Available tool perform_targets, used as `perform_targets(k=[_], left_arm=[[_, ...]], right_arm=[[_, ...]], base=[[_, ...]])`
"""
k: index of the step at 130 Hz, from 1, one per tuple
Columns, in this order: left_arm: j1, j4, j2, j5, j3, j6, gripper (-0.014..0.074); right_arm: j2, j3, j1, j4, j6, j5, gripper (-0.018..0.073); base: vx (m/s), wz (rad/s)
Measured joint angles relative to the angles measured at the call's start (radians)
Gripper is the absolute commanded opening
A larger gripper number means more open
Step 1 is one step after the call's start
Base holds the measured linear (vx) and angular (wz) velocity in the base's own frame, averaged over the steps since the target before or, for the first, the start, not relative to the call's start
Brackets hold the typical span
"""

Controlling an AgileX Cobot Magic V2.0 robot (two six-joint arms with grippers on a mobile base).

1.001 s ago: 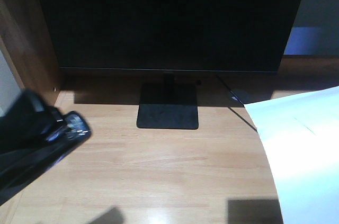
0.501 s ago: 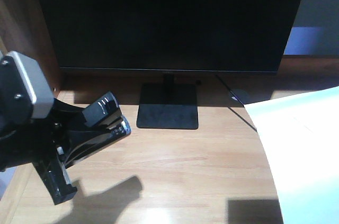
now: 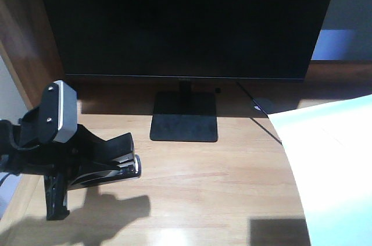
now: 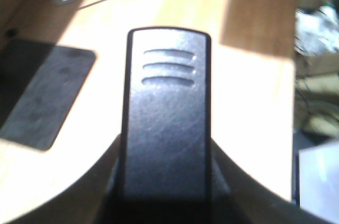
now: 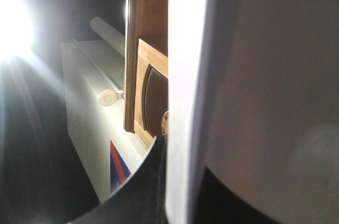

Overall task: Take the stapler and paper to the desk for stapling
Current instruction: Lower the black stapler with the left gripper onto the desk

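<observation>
The stapler [image 3: 116, 161] sits clamped in the left claw [image 4: 165, 203] over the desk [image 3: 221, 179]; right claw [image 5: 183, 192] pinches the paper [image 3: 331, 164].

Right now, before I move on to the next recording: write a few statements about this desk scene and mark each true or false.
1. The left hand grips the stapler over the left part of the desk. True.
2. The stapler rests on the stand base of the monitor. False: it is to the left of the base and apart from it.
3. The paper shows at the right side of the front view. True.
4. The monitor's screen is lit. False: it is dark.
</observation>
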Motion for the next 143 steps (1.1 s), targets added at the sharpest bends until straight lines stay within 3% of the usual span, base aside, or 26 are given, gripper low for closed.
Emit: perform_targets(k=[17,47,105,143], left_arm=[[0.013,0.000,0.100,0.076,-0.066,0.099,-0.0006],[0.008,0.000,0.277,0.130,-0.143,0.192,-0.0006],[-0.084,-0.036,0.545,0.067,-0.174,0.195,-0.0006],[-0.091,-0.045,0.648,-0.014,-0.176,0.195,-0.0006]], right_arm=[[0.000,0.000,0.000,0.000,0.000,0.000,-0.0006],[0.000,0.000,0.000,0.000,0.000,0.000,-0.0006],[0.000,0.000,0.000,0.000,0.000,0.000,-0.0006],[0.000,0.000,0.000,0.000,0.000,0.000,-0.0006]], base=[[0.00,0.00],[0.00,0.00],[0.00,0.00],[0.00,0.00]])
